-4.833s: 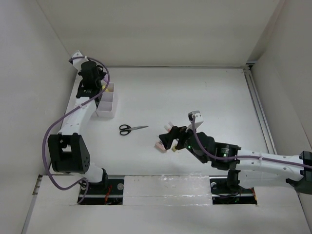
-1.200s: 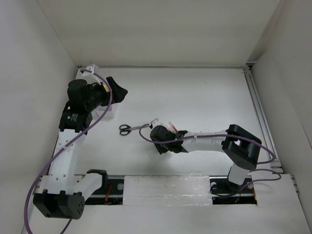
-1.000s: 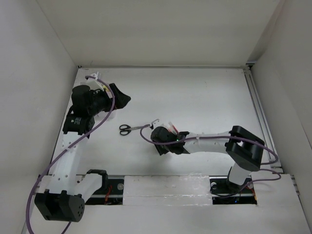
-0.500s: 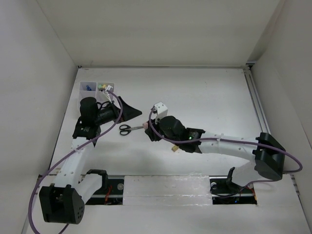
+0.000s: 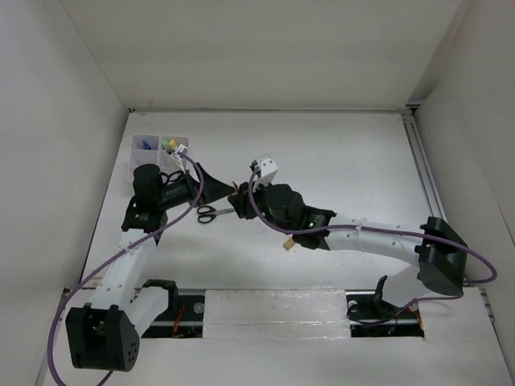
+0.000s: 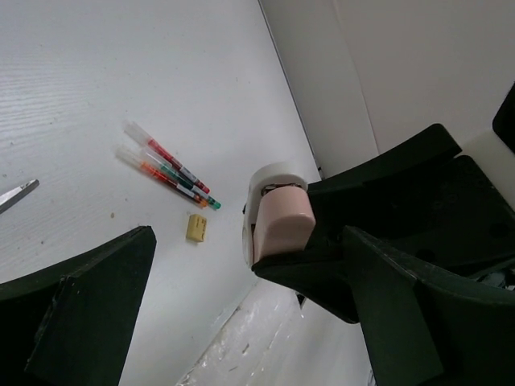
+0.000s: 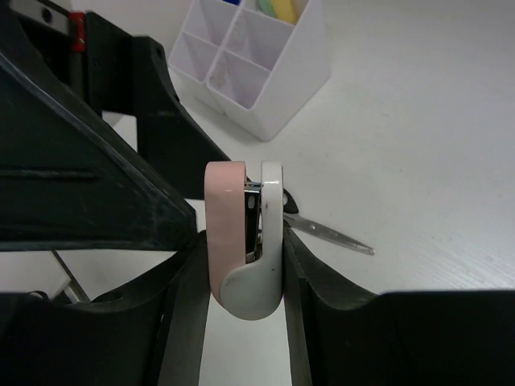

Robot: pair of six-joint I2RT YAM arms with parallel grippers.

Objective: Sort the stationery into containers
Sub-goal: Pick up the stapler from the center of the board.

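My right gripper (image 5: 239, 201) (image 7: 244, 241) is shut on a small pink and white stapler (image 7: 241, 233) (image 6: 278, 227), held above the table. My left gripper (image 5: 216, 183) (image 6: 248, 265) faces it, open wide. In the left wrist view the stapler sits in the gap between the left fingers (image 6: 88, 314), not touching them. Black-handled scissors (image 5: 212, 213) (image 7: 326, 232) lie flat just below both grippers. The white divided organizer (image 5: 161, 153) (image 7: 253, 68) stands at the far left with yellow and blue items inside.
Red and green pens (image 6: 170, 170) and a tiny tan block (image 5: 288, 246) (image 6: 195, 227) lie on the table under the right arm. White walls close off the table at the back and left.
The left gripper swung away from the organizer toward the table's middle. The right arm lifted the stapler and carried it left and farther back to meet it.
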